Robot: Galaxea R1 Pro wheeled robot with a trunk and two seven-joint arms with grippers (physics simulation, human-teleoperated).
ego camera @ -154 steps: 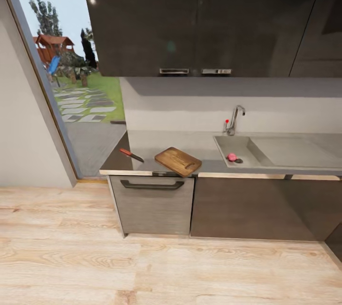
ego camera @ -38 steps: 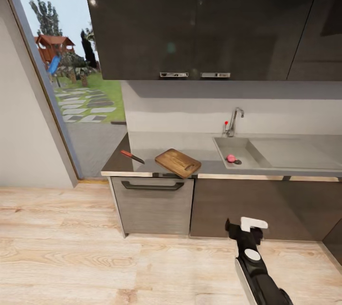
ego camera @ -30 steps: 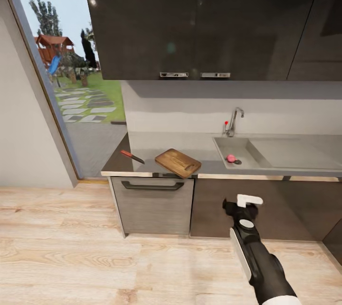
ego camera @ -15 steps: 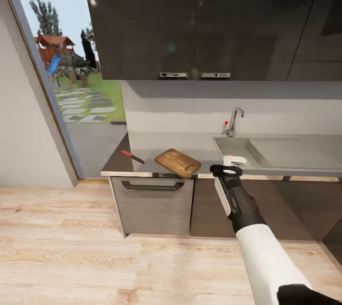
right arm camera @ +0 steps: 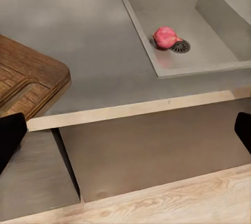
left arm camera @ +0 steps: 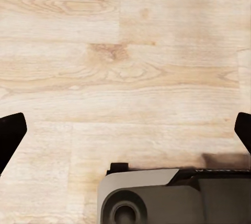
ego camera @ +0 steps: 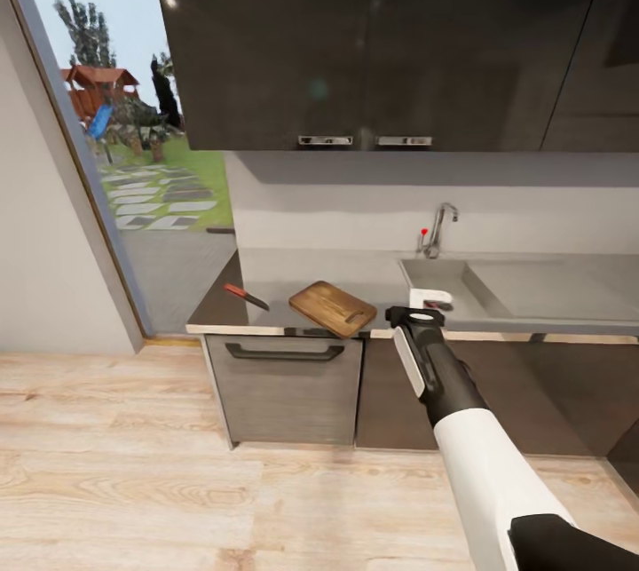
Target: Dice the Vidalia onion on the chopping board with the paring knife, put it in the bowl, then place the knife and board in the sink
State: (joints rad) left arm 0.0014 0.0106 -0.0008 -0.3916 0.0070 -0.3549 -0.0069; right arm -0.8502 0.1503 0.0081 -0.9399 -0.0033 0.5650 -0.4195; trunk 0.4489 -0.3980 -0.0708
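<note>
- Pale wooden floor (ego camera: 133,482) runs to the dark base cabinets (ego camera: 497,393).
- Glossy dark wall cabinets (ego camera: 373,38) hang above a grey backsplash (ego camera: 355,198).
- A tall window (ego camera: 133,127) shows a sunny garden.

home kitchen, simulator render. evidence: grey countertop (ego camera: 293,273) over dark base cabinets, with glossy dark wall cabinets (ego camera: 373,38) directly above it. steel sink (ego camera: 444,273) set into the countertop, chrome faucet (ego camera: 437,229) with a red-tipped lever at the sink's back edge, flat drainboard beside the basin. wooden chopping board (ego camera: 333,307) and paring knife (ego camera: 245,295) lie on the countertop, on the side of the sink toward the window. a drawer front with a dark bar handle (ego camera: 284,352) sits under the board. light wood plank floor (ego camera: 133,464). beyond the countertop's far end, a tall window (ego camera: 133,136) shows lawn, stepping stones and trees, so residential.
</note>
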